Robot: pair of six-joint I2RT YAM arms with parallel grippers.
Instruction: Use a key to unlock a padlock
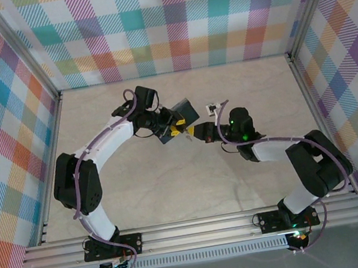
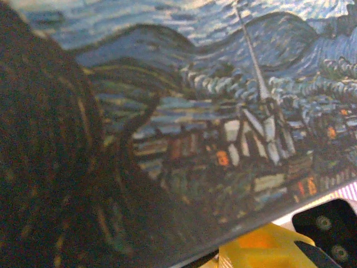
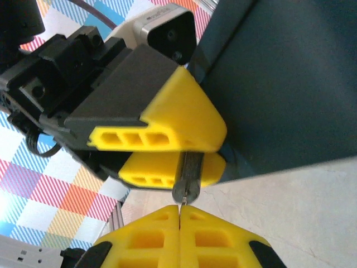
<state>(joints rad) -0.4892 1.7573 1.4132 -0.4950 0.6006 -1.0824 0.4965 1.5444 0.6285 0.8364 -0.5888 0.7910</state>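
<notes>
Two robot arms are meeting over the middle of a pale beige table [image 1: 175, 195]. The left gripper [image 3: 215, 152], tipped with yellow plastic fingers, is holding those fingers narrow and appears to be pinching a small dark-grey metal padlock [image 3: 188, 174] between them. In the right wrist view the padlock is showing as a short, streaked bar. It is standing nearly upright, with its lower end sticking out past the left fingertips.

A square dark-blue tin printed with a swirling night-sky painting [image 3: 279, 84] is showing just beside the left fingers. Its lower edge appears to be well off the table. Whether the tin is touching the padlock cannot be told.

The right gripper [image 3: 179, 223], also yellow-tipped, is pressing its fingers fully together on a tiny, thin, silvery metal key [image 3: 181, 205]. A sliver of the key is poking out between the tips, and the rest is hidden inside the grip.

In that same view the key is sitting directly under the padlock's lower end, and its blade is lining up with the padlock's long axis. The tip is either touching the lock or just short of it, and whether it has entered the keyhole cannot be told. The right arm is carrying the key, so the coming push probably falls to it, straight along that axis, with the left arm steadying the lock.
</notes>
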